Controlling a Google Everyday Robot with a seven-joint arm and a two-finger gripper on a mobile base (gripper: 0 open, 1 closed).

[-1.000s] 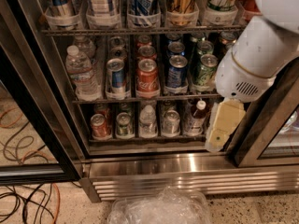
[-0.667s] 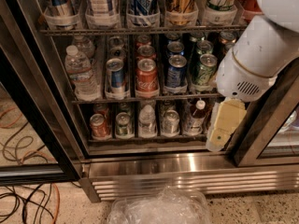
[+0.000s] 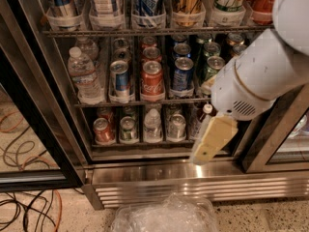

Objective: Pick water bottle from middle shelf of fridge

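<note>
The water bottle (image 3: pixel 83 76), clear ribbed plastic with a white cap, stands at the left end of the middle shelf (image 3: pixel 140 102), with a second like it behind. The shelf is a wire rack inside the open fridge (image 3: pixel 159 174), lined with soda cans. My gripper (image 3: pixel 211 140), cream-coloured on a white arm (image 3: pixel 263 74), hangs in front of the fridge's lower right, far right of and below the bottle. It holds nothing that I can see.
Soda cans (image 3: pixel 152 80) fill the middle shelf right of the bottle. Tall cans (image 3: pixel 147 1) stand on the rack above. The bottom shelf holds cans and a short clear bottle (image 3: pixel 152 124). Cables (image 3: pixel 26 209) lie on the floor at left, crumpled clear plastic (image 3: pixel 164 216) in front.
My gripper and arm have moved a little left in front of the fridge. The bottle and cans have not moved.
</note>
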